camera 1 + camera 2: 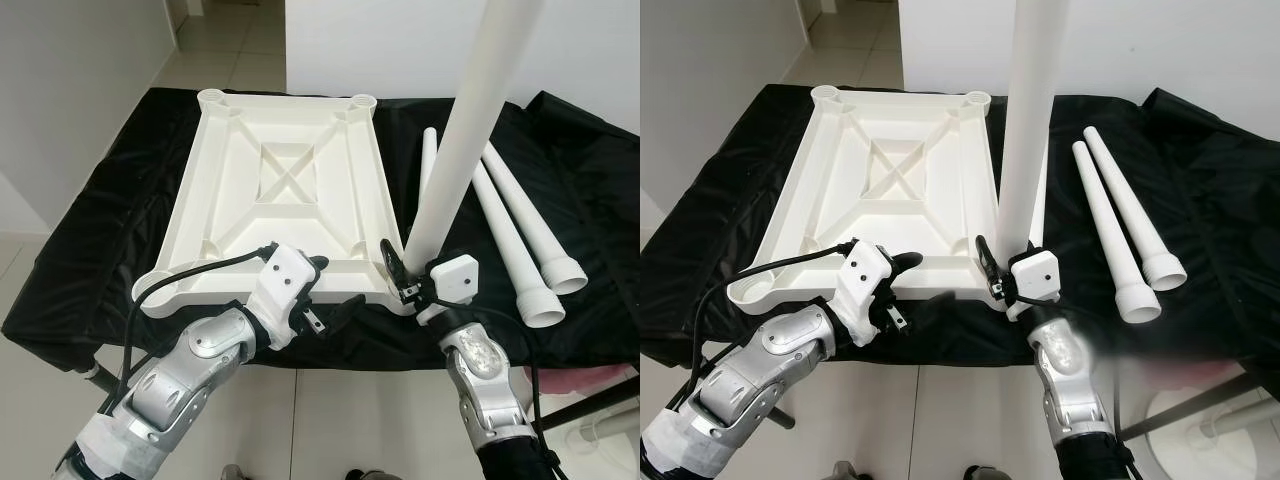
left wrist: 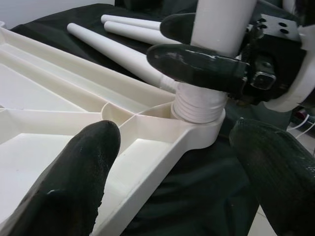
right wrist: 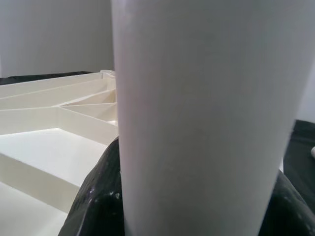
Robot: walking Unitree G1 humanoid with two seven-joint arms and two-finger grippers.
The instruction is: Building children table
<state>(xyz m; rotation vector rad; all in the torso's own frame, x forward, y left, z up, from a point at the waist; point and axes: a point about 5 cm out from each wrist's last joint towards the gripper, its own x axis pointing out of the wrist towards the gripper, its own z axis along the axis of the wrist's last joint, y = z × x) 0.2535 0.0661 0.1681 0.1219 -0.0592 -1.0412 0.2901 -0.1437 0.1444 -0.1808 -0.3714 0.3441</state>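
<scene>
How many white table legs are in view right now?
4: one leg upright in the tabletop's near corner socket, gripped by the right gripper; three loose legs on the black cloth beside it.

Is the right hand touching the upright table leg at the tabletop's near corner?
Touching. The left wrist view shows the right hand with its black fingers clamped around the upright leg, just above the threaded end sitting in the tabletop corner socket.

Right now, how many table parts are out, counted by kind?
Upside-down white tabletop: 1
Leg standing upright in the near right corner socket, gripped by the right hand: 1
Loose legs lying on the black cloth: 3
Total: 5 parts
</scene>
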